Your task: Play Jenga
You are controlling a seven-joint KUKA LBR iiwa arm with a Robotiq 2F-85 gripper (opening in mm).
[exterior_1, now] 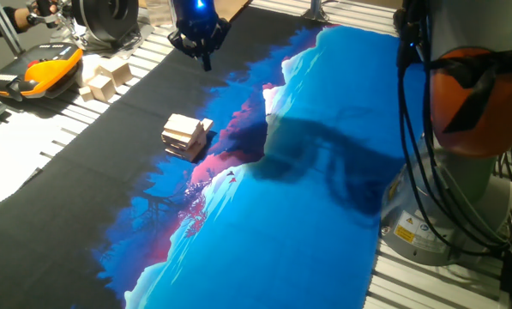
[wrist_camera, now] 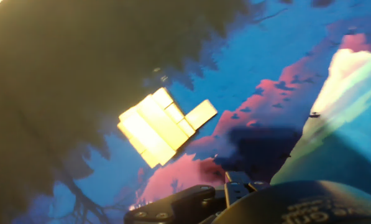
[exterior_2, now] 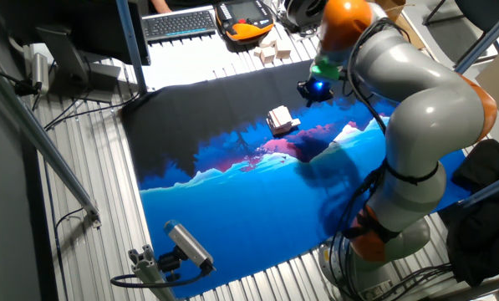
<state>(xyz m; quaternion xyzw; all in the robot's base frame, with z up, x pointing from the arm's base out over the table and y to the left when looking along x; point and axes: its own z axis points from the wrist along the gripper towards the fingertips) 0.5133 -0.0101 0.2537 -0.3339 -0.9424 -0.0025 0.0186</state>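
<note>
The Jenga stack (exterior_1: 184, 137) is a low pile of pale wooden blocks in crossed layers on the dark part of the mat. It also shows in the other fixed view (exterior_2: 279, 119) and in the hand view (wrist_camera: 151, 129). A single matching block (wrist_camera: 201, 114) lies against the stack's side, also visible in one fixed view (exterior_1: 207, 127). My gripper (exterior_1: 206, 58) hangs in the air beyond the stack, apart from it, and shows in the other fixed view (exterior_2: 315, 90). Its fingers come together in one dark tip with nothing between them. The hand view shows only part of the gripper body at the bottom edge.
Chunkier pale wooden cubes (exterior_1: 106, 79) sit grouped beyond the mat's far left edge, next to an orange hand-held controller (exterior_1: 50, 69). A keyboard (exterior_2: 180, 22) lies to the left of them. The arm's base (exterior_1: 461, 197) and its cables stand at the mat's right side. A small camera (exterior_2: 185, 245) sits at the near corner.
</note>
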